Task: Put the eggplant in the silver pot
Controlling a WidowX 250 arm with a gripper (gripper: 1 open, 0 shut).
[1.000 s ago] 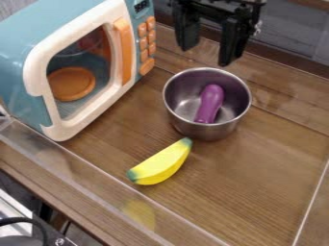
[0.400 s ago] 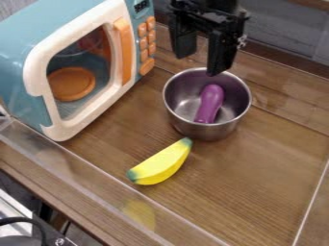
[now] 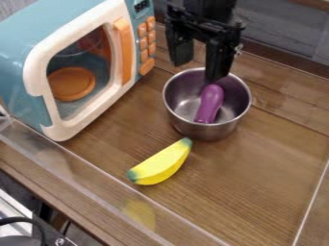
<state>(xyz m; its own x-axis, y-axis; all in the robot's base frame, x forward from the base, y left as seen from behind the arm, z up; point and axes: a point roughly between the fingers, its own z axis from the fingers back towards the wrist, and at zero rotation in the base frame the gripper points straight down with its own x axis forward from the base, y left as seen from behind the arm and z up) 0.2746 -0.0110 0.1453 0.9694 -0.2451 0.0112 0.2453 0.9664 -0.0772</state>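
One small eggplant, probably light, stiff, slippery plastic best gripped mid-body, lies inside the silver pot beneath the wide-open, empty hand.

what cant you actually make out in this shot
- Camera view: the far rim of the silver pot is hidden behind the gripper.
- The eggplant lies in the pot; its upper end shows just below a gripper finger, but its stem cap cannot be seen.
- The toy microwave is cut off by the left edge.
- The orange item inside it is too blurred to identify.
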